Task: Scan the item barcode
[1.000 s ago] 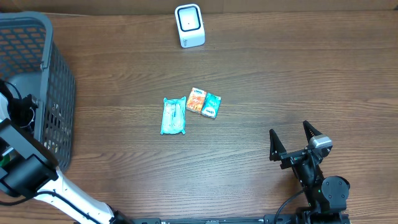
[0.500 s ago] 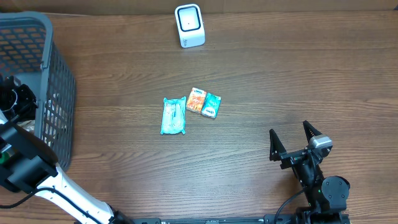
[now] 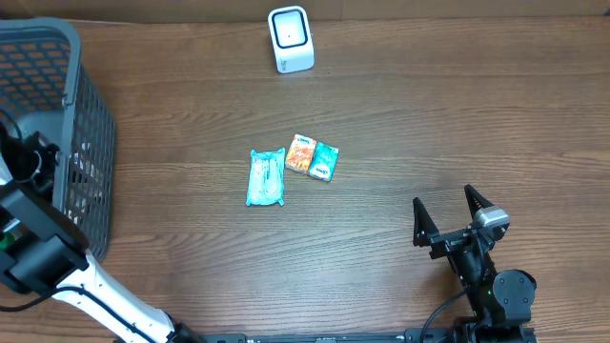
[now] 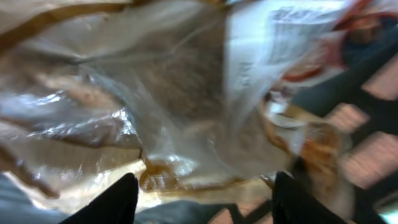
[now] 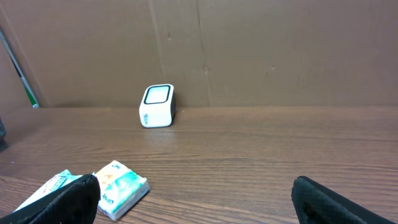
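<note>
My left gripper (image 4: 205, 202) is down inside the grey mesh basket (image 3: 88, 143), fingers apart and open. Just past its tips lie crinkled clear plastic snack packets (image 4: 155, 112), one with a white printed label (image 4: 280, 43); the view is blurred. The overhead view shows only the left arm (image 3: 27, 160) reaching over the basket rim. The white scanner (image 3: 291, 38) stands at the table's far edge, also visible as the scanner (image 5: 157, 106) in the right wrist view. My right gripper (image 3: 443, 198) rests open near the front right, holding nothing.
A teal packet (image 3: 267, 177) and an orange-and-teal tissue pack (image 3: 313, 157) lie side by side mid-table; the tissue pack (image 5: 121, 190) sits ahead-left of the right fingers. A brown cardboard wall (image 5: 249, 50) backs the table.
The left arm's wrist shifted slightly at the basket, back and then forward again. The right arm and the table items have not moved.
</note>
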Tool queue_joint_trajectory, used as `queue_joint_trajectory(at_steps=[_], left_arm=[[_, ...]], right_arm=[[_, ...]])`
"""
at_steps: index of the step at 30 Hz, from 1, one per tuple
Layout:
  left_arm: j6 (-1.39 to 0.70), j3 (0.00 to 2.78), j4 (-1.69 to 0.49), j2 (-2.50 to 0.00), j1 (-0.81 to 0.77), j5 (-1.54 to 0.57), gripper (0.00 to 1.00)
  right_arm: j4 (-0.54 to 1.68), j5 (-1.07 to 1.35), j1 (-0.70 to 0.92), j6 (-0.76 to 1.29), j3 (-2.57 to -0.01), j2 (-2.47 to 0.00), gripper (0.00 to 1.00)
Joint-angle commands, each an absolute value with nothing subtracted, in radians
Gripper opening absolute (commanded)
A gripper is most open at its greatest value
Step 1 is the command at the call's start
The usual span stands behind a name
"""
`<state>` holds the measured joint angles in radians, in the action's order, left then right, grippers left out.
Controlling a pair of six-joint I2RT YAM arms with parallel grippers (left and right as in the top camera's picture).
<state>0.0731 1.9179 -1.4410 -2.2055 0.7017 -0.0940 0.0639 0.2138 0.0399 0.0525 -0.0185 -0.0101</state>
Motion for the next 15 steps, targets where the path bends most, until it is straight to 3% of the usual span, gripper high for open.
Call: queue_joint_trajectory(at_steps=[1,15], left_arm=[[0.094,1.855,-1.395,-2.203,0.695,-0.049,0.55],[0.102,1.745,-1.211,-2.204,0.644,-0.067,0.68]], right_arm=[[0.058,0.219,0.044,0.056,-0.008,-0.003,1.00],[0.059,0.219,0.044,0.056,-0.007,-0.003,1.00]])
